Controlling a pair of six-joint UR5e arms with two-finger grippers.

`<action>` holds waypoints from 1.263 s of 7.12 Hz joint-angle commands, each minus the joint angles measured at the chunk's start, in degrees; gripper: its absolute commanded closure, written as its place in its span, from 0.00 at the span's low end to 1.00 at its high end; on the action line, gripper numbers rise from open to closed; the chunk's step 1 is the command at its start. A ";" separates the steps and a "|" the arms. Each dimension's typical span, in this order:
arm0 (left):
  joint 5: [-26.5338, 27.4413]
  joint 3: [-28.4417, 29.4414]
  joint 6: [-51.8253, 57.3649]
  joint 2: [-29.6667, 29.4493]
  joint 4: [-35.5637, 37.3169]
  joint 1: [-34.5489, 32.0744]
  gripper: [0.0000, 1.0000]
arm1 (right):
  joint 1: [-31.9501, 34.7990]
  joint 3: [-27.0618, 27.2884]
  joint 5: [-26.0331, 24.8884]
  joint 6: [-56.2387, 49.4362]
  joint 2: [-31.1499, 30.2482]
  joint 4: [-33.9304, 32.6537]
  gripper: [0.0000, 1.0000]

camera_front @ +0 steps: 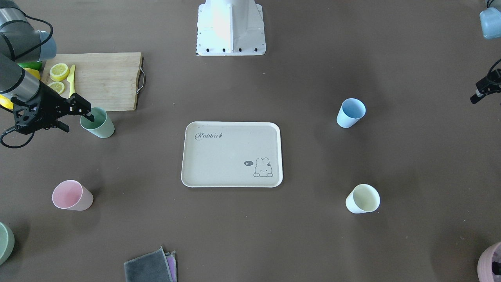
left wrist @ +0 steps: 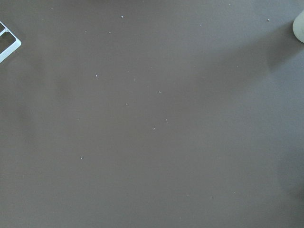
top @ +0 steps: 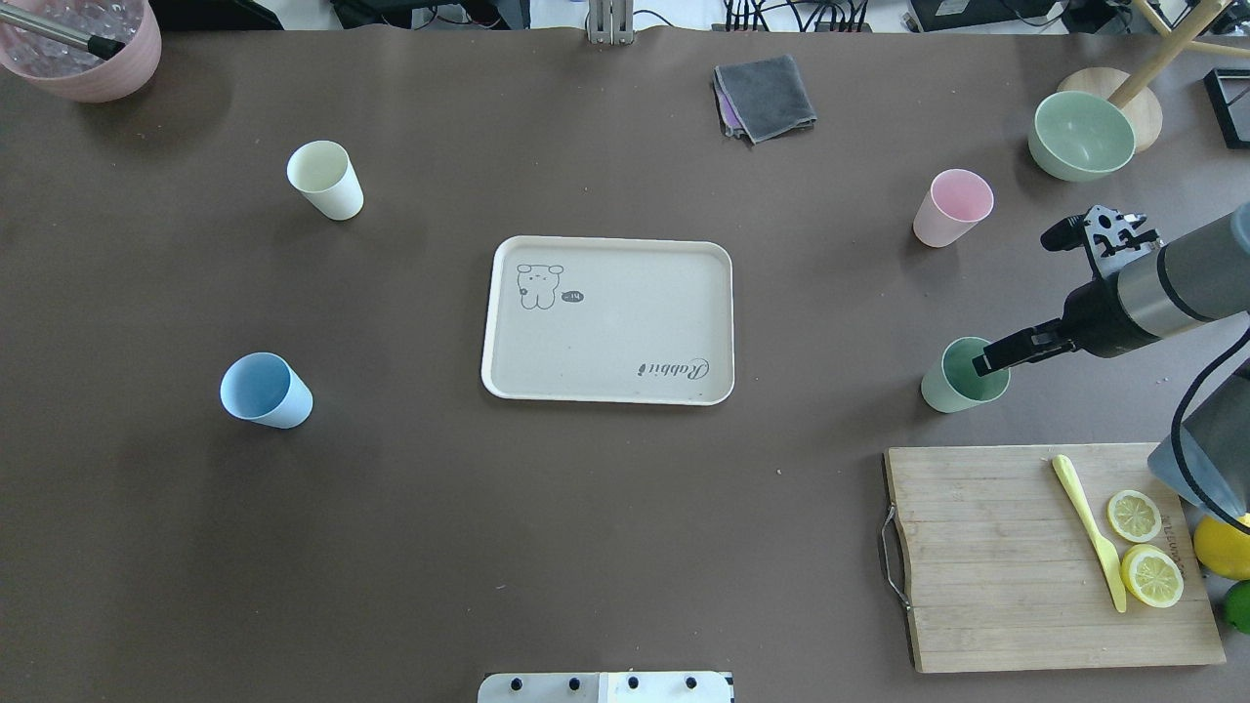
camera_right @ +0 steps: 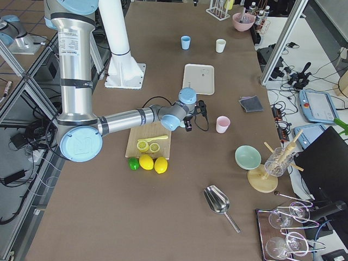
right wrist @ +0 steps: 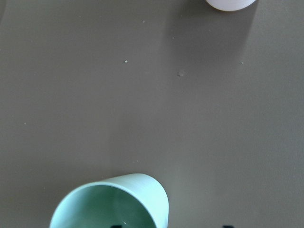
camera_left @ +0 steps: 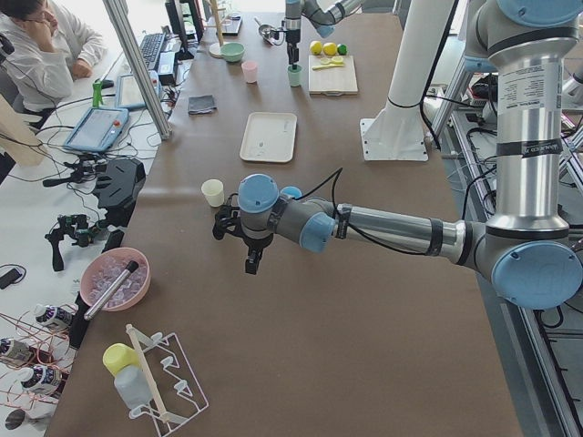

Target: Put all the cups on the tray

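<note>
The beige tray (camera_front: 227, 156) lies bare in the middle of the front-facing view. None of the four cups is on it yet, so the task looks to be at its very start.

The green cup (camera_front: 98, 123) stands upright on the worktop (camera_front: 297, 235) at the left of that view, just below the wooden cutting board (camera_front: 105, 80). The right pincer (camera_front: 77, 122) is at this cup, spread apart. One finger dips inside the mouth and the other hangs outside the wall. The right wrist view shows the same, with the rim between the two dark tips at the bottom edge. Straddling the wall like this suits a handleless tumbler, since a pinch on the rim lets the cup be lifted upright and set down without tipping. The pincer has not clamped yet, so closing on the wall is probably the next step.

The pink cup (camera_front: 72, 195) stands at lower left, the light blue cup (camera_front: 351, 112) at right of centre and the cream cup (camera_front: 363, 198) at lower right. All three are upright and well apart from the tray.

The left pincer (camera_left: 250, 259) hangs over bare worktop near the blue and cream cups, perhaps waiting its turn for that side. Whether it is spread or clenched I cannot tell.
</note>
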 commanded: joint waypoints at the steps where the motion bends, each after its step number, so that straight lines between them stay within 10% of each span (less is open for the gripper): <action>1: -0.20 0.02 -2.19 -0.54 0.24 0.13 0.03 | -0.82 -0.17 -0.01 0.00 0.24 -0.09 1.00; 9: 14.39 -9.12 -40.92 -2.81 -8.81 30.95 0.09 | -8.28 -1.83 -7.90 20.45 22.45 -10.64 1.00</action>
